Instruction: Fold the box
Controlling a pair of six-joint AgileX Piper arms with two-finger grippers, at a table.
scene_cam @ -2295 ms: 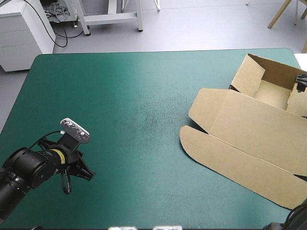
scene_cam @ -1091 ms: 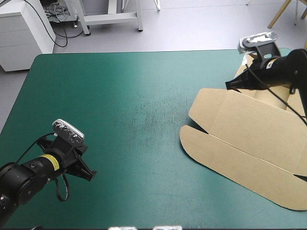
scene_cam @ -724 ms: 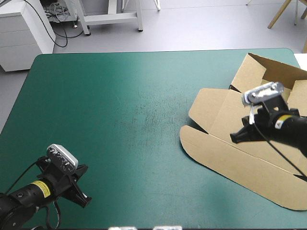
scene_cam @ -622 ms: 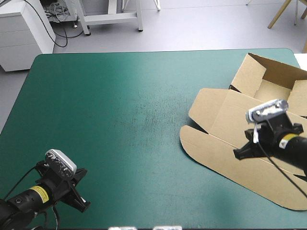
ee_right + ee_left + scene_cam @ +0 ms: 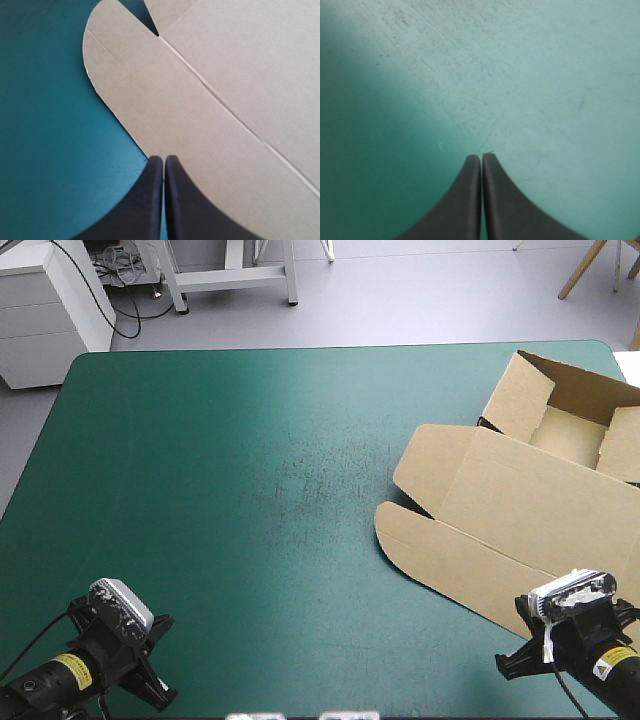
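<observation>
The brown box (image 5: 520, 520) lies on the right of the table. Its tray (image 5: 565, 420) has its walls raised at the far right, and the lid lies flat toward the near edge. My right gripper (image 5: 505, 668) is shut and holds nothing, by the lid's near flap close to the table's near edge. In the right wrist view the shut gripper (image 5: 161, 159) points over the rounded flap of the box (image 5: 210, 100), above its edge. My left gripper (image 5: 163, 698) is shut at the near left corner. In its own view it (image 5: 481, 158) hangs over bare cover.
The teal-green cover (image 5: 250, 490) spreads from the box's lid across to the table's left edge. The lid's right end runs out of the high view. Both arms sit low along the near edge.
The right arm came from the tray at the far right, back over the lid to the near edge. The left arm drew back toward the near left corner. The box stayed put.
</observation>
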